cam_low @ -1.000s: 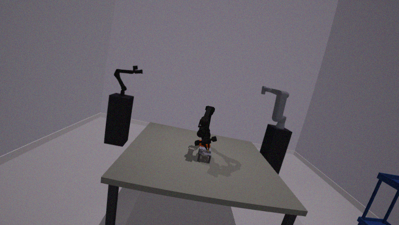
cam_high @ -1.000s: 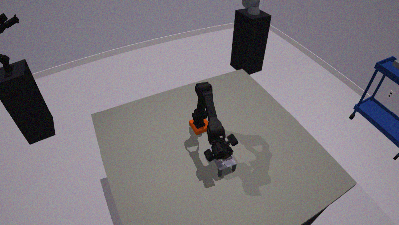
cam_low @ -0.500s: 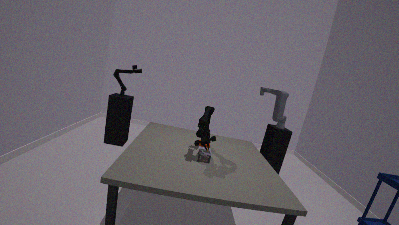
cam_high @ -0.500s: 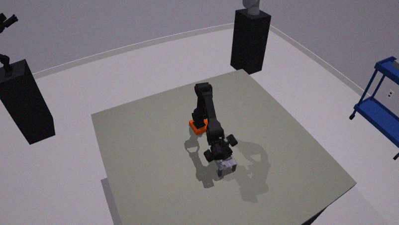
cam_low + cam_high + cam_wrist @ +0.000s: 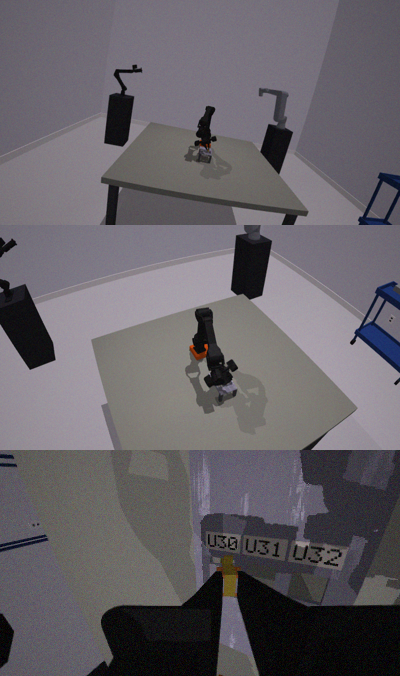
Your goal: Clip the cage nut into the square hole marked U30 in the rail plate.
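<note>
Cage nut (image 5: 229, 581), yellow with orange edges, is pinched between the fingertips of the pincer (image 5: 223, 385) (image 5: 208, 150) (image 5: 228, 577), right by the U30 label (image 5: 222, 542) on the rail plate (image 5: 227, 387) (image 5: 205, 151) (image 5: 250, 495). The plate is held above the counter (image 5: 151, 364) (image 5: 162, 167) on short dark legs (image 5: 220, 397) (image 5: 199, 158). Whether the wings are in the hole cannot be told.

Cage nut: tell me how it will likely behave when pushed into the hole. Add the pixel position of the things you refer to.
The nut (image 5: 229, 584) looks narrow between the fingers, so it might twist if pushed off-centre. Its smooth yellow face suggests stiff material, perhaps a little slippery.
</note>
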### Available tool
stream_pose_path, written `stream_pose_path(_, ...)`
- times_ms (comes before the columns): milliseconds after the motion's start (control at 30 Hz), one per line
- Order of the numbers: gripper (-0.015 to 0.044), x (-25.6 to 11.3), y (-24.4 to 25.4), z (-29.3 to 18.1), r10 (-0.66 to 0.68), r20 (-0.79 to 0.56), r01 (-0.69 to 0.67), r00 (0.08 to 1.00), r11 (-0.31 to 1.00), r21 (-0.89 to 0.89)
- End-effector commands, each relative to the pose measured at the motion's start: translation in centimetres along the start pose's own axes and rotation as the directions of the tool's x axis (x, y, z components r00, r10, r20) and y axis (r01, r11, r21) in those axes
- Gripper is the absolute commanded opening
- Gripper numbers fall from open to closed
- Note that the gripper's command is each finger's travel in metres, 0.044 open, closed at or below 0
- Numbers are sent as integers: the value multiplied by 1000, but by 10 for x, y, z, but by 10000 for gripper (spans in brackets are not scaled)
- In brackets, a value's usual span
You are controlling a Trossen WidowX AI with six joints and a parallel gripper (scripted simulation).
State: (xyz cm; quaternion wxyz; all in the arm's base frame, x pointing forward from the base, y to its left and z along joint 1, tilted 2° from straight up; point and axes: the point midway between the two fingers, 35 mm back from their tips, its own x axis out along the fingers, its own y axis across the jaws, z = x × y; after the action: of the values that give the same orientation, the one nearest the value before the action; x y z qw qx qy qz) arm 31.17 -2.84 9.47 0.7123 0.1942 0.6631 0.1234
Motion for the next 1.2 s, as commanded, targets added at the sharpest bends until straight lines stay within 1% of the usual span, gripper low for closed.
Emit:
stream_pose_path(0,23,0,1,0,0,-1,0,1000,1000,-3)
stream_pose_path(1167,23,1,3,0,-61,0,61,998,998,-2)
